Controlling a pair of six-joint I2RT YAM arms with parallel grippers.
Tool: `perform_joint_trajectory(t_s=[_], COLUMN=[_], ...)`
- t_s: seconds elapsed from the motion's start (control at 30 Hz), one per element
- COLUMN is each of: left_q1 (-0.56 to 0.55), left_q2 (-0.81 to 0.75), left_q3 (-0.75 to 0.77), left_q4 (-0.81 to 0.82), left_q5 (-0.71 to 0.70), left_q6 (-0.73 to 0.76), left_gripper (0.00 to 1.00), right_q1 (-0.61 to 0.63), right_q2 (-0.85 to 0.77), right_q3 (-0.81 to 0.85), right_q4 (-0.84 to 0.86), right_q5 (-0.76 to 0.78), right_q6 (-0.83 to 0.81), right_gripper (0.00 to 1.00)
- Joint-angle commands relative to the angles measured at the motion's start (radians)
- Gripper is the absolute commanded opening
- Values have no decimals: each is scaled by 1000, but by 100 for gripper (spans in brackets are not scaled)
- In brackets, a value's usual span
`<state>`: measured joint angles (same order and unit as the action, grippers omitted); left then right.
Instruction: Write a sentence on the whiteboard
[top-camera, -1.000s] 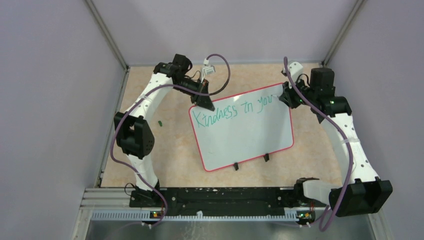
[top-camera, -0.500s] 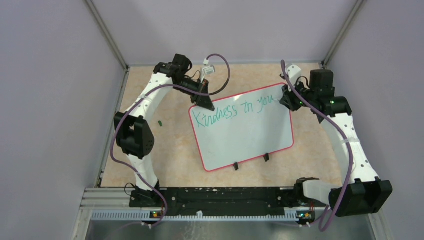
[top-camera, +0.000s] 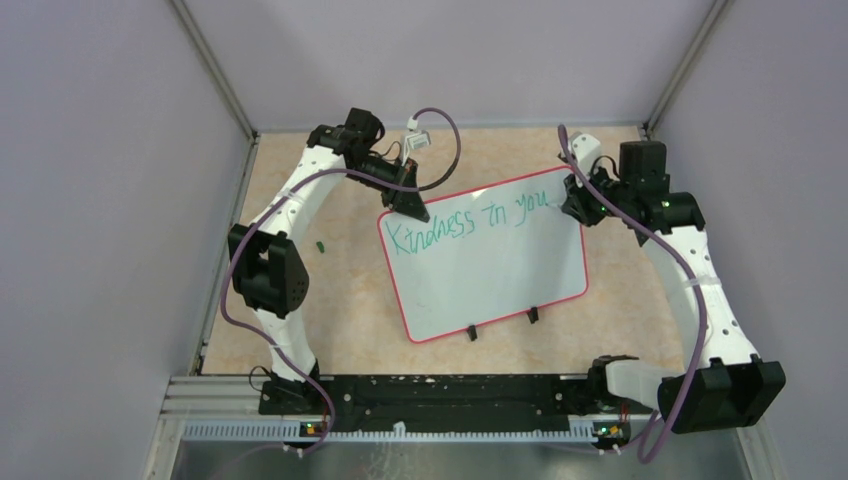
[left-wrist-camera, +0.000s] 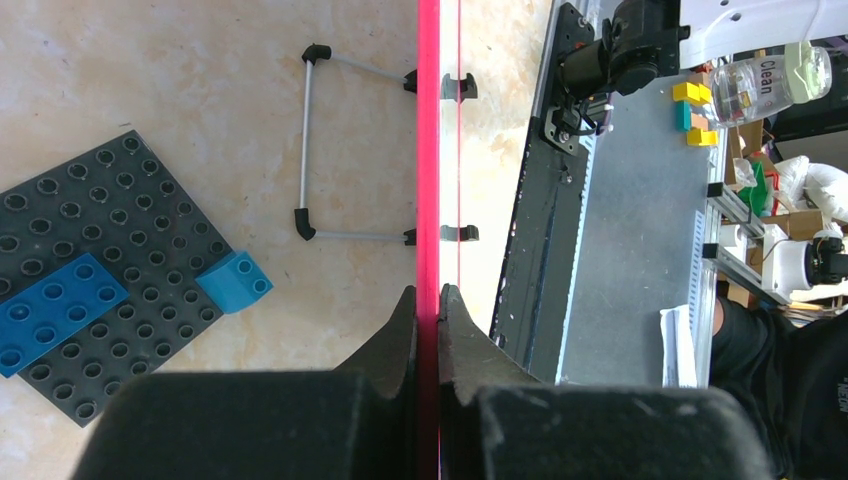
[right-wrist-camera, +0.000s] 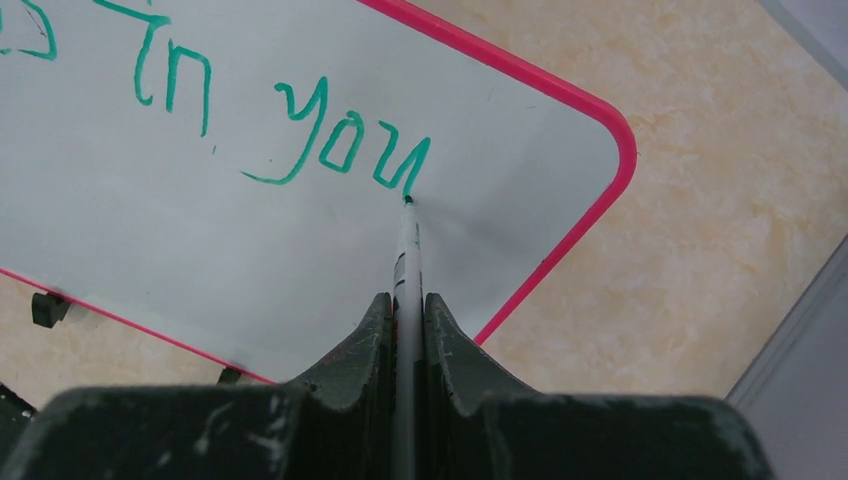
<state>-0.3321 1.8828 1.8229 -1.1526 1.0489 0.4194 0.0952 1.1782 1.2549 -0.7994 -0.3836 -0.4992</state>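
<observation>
Shifted slightly, your right end effector (right-wrist-camera: 405, 300) clamps one marker (right-wrist-camera: 407, 240) on the sentence (top-camera: 445, 226) (three words); left end effector (left-wrist-camera: 428, 295) pinches the whiteboard (top-camera: 490, 270).

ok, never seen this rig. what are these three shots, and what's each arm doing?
Two robot arms are bolted at the near edge of a table. The overhead picture looks down from behind them; the other two come from a camera on each wrist. A whiteboard with a red rim stands propped on a wire stand. The left gripper pinches the board's edge, apparently to steady it. The right gripper holds a marker, its tip on the board at the end of green lettering that reads "Kindness in you". On the stand's side lies a dark studded plate with blue bricks.
</observation>
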Motion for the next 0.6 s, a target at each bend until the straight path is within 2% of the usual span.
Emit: perform_joint_trajectory(t_s=[0.0, 0.57], left_q1=[-8, -8], left_q2=[3, 2], left_q3=[0, -2], left_q4=[16, 14], left_q5=[-155, -161], left_q6=[73, 76], left_gripper=[0, 0], right_q1=[-14, -23], right_q2=[-29, 2], right_q3=[81, 78], right_q4=[2, 94], right_q5=[-15, -36], right_q6=[-16, 25], right_gripper=[0, 0])
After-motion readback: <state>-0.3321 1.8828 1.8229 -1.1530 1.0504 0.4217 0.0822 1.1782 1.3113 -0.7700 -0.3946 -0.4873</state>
